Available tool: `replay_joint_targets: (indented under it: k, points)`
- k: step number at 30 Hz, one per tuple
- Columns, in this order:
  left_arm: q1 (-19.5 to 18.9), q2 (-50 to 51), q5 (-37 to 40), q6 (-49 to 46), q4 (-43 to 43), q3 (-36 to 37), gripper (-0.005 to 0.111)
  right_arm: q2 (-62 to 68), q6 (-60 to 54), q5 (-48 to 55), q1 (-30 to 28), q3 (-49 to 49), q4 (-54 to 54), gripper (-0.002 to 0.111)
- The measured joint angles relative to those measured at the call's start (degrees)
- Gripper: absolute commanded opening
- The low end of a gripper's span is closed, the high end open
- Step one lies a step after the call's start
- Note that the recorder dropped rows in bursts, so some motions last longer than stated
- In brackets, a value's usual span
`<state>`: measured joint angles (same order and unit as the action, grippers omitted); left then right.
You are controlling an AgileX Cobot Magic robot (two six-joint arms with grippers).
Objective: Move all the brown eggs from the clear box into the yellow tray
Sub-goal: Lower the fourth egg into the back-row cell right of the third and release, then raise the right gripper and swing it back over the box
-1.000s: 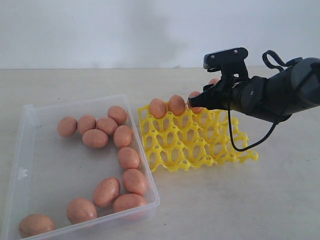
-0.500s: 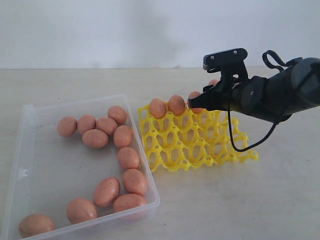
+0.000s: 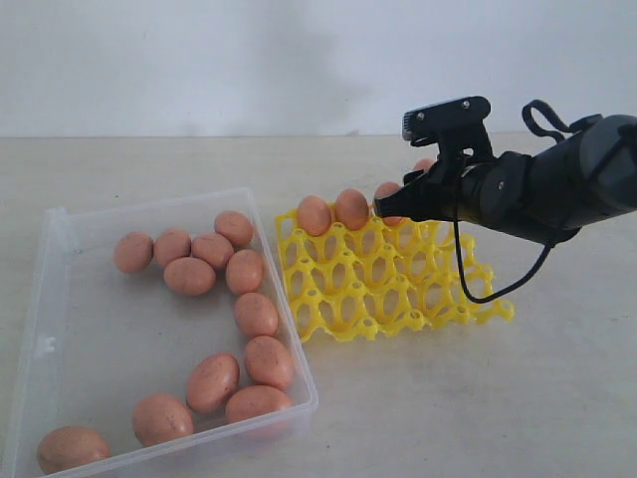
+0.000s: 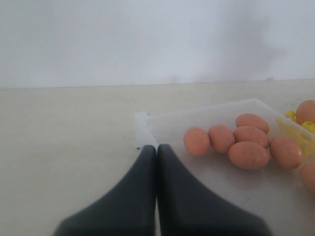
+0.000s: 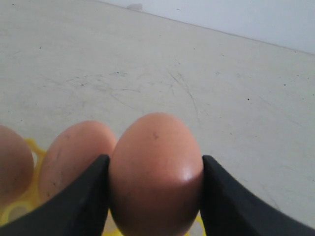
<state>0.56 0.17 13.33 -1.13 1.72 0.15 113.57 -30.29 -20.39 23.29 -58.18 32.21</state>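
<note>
My right gripper (image 3: pixel 393 204) is shut on a brown egg (image 3: pixel 386 193) at the back row of the yellow tray (image 3: pixel 388 289), next to three seated eggs (image 3: pixel 314 215) (image 3: pixel 350 208). In the right wrist view the held egg (image 5: pixel 155 172) fills the gap between both fingers (image 5: pixel 78 201), upright, over yellow lattice (image 5: pixel 19 211). In the exterior view the held egg (image 3: pixel 426 163) peeks out behind the gripper. Several brown eggs (image 3: pixel 189 275) lie loose in the clear box (image 3: pixel 149 207). My left gripper (image 4: pixel 157 147) is shut and empty, near a corner of the clear box (image 4: pixel 142 120); it does not show in the exterior view.
The box and tray sit side by side on a pale tabletop (image 3: pixel 478 398), the tray's left edge against the box's right wall. A black cable (image 3: pixel 478 289) hangs from the right arm over the tray's right part. A white wall stands behind.
</note>
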Motion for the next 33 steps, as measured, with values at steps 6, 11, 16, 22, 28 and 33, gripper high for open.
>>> replay_joint_targets:
  k: [6,11,16,22,28,33]
  points:
    - [0.0,0.0,0.0,0.0,0.0,0.0,-0.004,0.0,-0.3,0.7,0.0,0.0,-0.2,0.055]
    - [0.0,0.0,0.0,0.0,0.0,0.0,-0.004,0.0,-0.3,0.9,0.0,0.0,-0.2,0.055]
    - [0.0,0.0,0.0,0.0,0.0,0.0,-0.004,0.0,-0.5,1.1,0.0,0.0,-0.2,0.055]
    - [0.0,0.0,0.0,0.0,0.0,0.0,-0.004,-2.6,-2.2,2.4,0.0,0.0,-0.2,0.055]
    - [0.0,0.0,0.0,0.0,0.0,0.0,-0.004,-9.0,-2.6,7.9,-0.4,0.0,0.2,0.055]
    - [0.0,0.0,0.0,0.0,0.0,0.0,-0.004,-13.3,-3.7,14.4,-0.8,0.0,0.4,0.053]
